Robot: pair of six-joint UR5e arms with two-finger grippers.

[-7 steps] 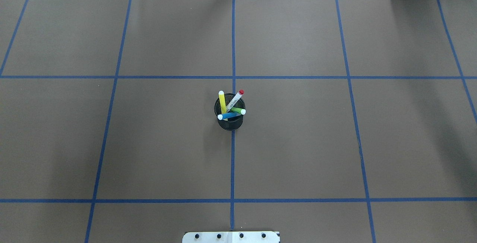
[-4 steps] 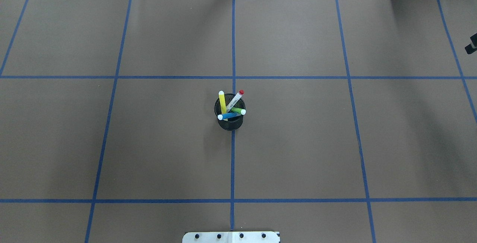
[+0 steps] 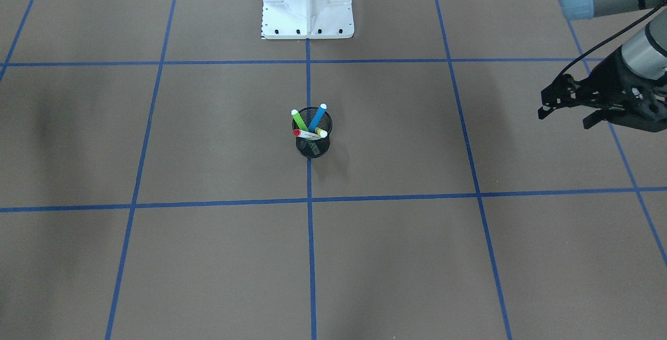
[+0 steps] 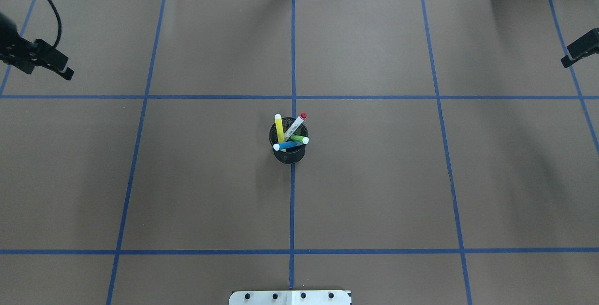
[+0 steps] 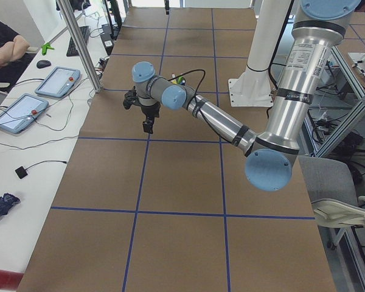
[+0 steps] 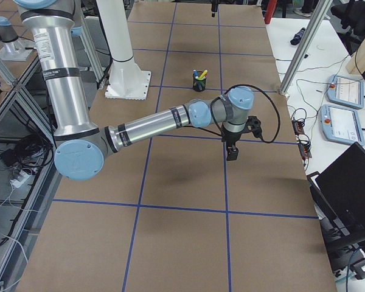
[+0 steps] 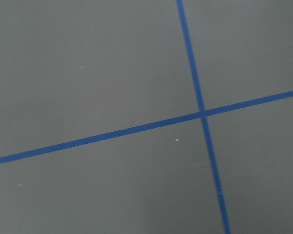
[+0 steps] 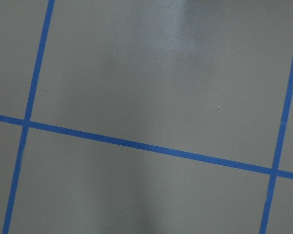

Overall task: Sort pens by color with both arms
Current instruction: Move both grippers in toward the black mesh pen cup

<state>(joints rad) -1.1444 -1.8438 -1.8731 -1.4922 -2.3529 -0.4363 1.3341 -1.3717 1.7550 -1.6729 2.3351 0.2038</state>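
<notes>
The pens stand together in a black mesh cup point(image 4: 289, 154) at the table's middle: a yellow pen point(image 4: 279, 128), a white-barrelled pen with a red end point(image 4: 296, 124), a green pen point(image 4: 300, 139) and a blue pen point(image 4: 286, 145). In the front-facing view the cup point(image 3: 313, 148) holds the green pen point(image 3: 298, 120) and the blue pen point(image 3: 317, 116). My left gripper point(image 3: 564, 120) hovers far off at the table's left side, its jaws apart and empty; it also shows in the overhead view point(image 4: 64, 71). My right gripper point(image 4: 566, 61) reaches in at the far right edge; its jaws are not readable.
The white base pedestal point(image 3: 307, 3) stands at the robot's side of the table. Blue tape lines grid the brown table cover point(image 4: 374, 178). Tablets, cables and a laptop point(image 6: 347, 188) lie beyond the table's ends. Both wrist views show only cover and tape.
Both grippers have come into the overhead view, the left from the left edge, the right further in from the right edge. The cup and pens have not moved.
</notes>
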